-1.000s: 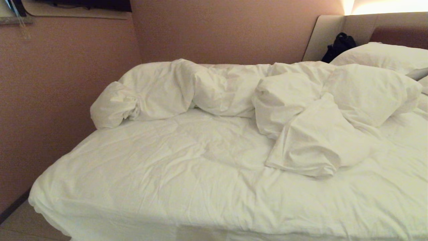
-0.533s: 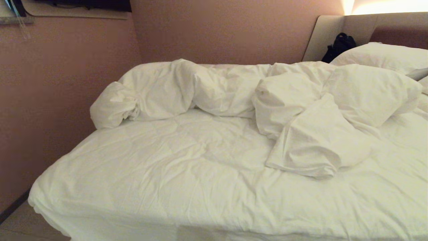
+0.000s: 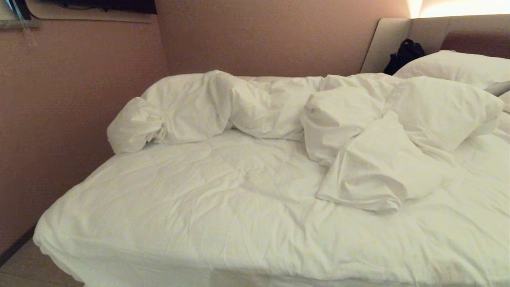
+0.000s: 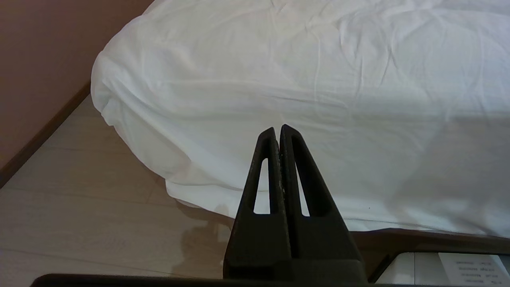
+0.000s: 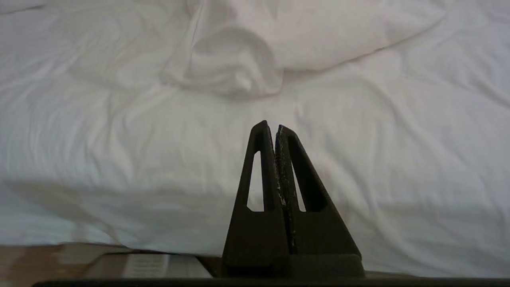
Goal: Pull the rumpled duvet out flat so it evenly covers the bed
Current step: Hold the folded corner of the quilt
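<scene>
duvet (image 3: 303, 115): bunched in a rumpled ridge along far side of bed (image 3: 199, 223), one folded flap spilling toward the middle
left gripper (image 4: 278, 128): fingers clenched, empty, low by the near bed corner above floor (image 4: 79, 207)
right gripper (image 5: 271, 125): fingers clenched, empty, facing the flap

A plump white pillow (image 3: 458, 65) lies at the far right, and a black bag (image 3: 404, 54) sits just beside it, at its left. A pinkish-brown wall (image 3: 259, 36) runs along the far and left sides. Pale wood-look flooring (image 4: 79, 191) meets that wall at a dark skirting board (image 4: 40, 139). A shelf edge (image 3: 79, 15) shows high on the left.
</scene>
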Controlling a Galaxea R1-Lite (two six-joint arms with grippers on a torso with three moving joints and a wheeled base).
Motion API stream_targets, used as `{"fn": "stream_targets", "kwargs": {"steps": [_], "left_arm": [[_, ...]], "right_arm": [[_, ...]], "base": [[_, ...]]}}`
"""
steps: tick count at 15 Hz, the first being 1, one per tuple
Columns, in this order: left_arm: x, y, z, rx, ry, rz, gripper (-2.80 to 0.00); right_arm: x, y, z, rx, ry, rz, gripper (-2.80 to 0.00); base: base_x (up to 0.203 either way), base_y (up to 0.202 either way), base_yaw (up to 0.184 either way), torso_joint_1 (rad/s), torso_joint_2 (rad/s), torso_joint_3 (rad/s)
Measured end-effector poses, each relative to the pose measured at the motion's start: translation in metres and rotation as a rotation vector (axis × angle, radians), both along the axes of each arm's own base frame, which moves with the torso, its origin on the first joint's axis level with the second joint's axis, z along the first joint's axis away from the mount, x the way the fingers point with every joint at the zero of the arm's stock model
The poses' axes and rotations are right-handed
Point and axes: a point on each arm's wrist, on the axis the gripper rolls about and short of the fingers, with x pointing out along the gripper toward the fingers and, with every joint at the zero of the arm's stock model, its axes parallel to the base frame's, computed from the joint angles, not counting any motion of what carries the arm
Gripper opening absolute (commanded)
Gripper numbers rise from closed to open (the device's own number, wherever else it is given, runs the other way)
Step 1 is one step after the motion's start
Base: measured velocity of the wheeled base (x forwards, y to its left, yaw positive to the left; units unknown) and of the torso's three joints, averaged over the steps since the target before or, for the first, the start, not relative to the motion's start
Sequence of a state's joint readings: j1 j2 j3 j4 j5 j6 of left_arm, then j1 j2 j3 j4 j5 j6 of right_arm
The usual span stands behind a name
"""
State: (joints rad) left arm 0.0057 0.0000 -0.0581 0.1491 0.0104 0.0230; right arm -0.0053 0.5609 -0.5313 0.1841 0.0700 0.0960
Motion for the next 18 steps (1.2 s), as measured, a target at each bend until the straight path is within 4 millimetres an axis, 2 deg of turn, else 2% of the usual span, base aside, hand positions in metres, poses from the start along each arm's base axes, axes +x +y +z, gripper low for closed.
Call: {"fn": "stream_targets", "kwargs": {"steps": [2,5,7,10,13,15,18], "left_arm": [[0.000,0.000,0.000,0.000,0.000,0.000,-2.80],[0.000,0.000,0.000,0.000,0.000,0.000,-2.80],[0.000,0.000,0.000,0.000,0.000,0.000,-2.80],[0.000,0.000,0.000,0.000,0.000,0.000,-2.80],[0.000,0.000,0.000,0.000,-0.001,0.000,-2.80],[0.000,0.000,0.000,0.000,0.000,0.000,-2.80],[0.000,0.000,0.000,0.000,0.001,0.000,-2.80]], "right_arm": [[0.032,0.000,0.021,0.016,0.053,-0.008,-2.80],[0.081,0.000,0.038,0.040,0.144,-0.024,-2.80],[0.113,0.007,0.042,0.055,0.203,-0.020,-2.80],[0.154,0.028,0.044,0.066,0.272,-0.010,-2.80],[0.194,0.048,0.055,0.111,0.286,-0.071,-2.80],[0.215,0.056,0.059,0.156,0.303,-0.131,-2.80],[0.238,0.065,0.053,0.196,0.371,-0.206,-2.80]], "base": [[0.000,0.000,0.000,0.000,0.00,0.000],[0.000,0.000,0.000,0.000,0.00,0.000],[0.000,0.000,0.000,0.000,0.00,0.000],[0.000,0.000,0.000,0.000,0.00,0.000],[0.000,0.000,0.000,0.000,0.00,0.000],[0.000,0.000,0.000,0.000,0.00,0.000],[0.000,0.000,0.000,0.000,0.00,0.000]]}}
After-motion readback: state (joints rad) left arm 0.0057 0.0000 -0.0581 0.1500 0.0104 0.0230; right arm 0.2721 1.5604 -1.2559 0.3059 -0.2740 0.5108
